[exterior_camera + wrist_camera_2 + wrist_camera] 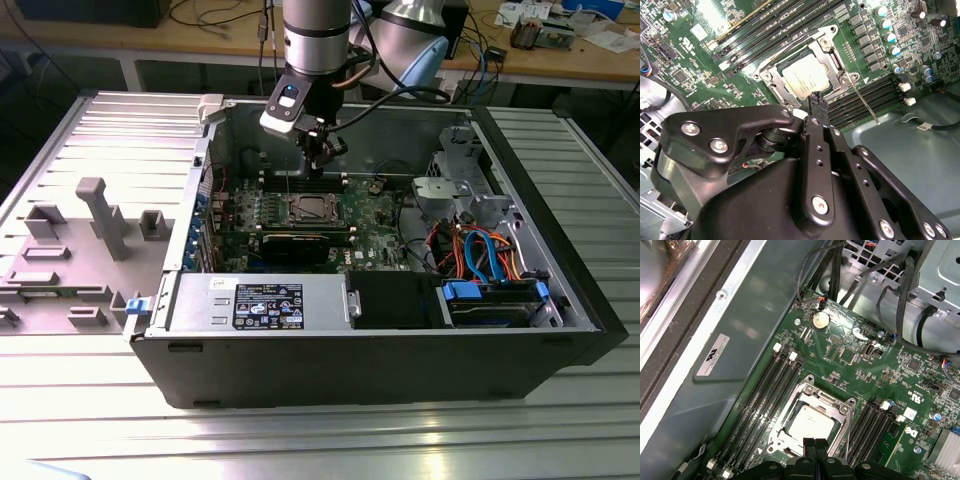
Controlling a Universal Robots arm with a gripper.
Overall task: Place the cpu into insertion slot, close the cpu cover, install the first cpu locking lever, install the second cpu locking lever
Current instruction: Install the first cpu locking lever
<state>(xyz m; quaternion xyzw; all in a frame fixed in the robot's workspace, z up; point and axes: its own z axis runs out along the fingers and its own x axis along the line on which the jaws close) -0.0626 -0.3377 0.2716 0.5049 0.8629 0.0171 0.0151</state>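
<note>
Lever work seems in hand: cpu [806, 80] lies under the apparently closed cpu cover [834, 59]; mid-frame, the gripper [817, 101], pinched shut and empty, hovers beside an unlatched locking lever [862, 102], which calls for precise contact.

Looks like a robotics lab or electronics workshop: ribbed aluminium surface [110, 120] carrying an opened computer case [400, 350] and grey fixtures [100, 215], industrial robot arm [315, 40] above, wooden surface [590, 62] behind strewn with cables [205, 12] and small electronic parts [540, 35].

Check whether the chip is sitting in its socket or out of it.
In. In the first wrist view the chip lies flat inside the socket, its silver top showing through the metal frame.
</note>
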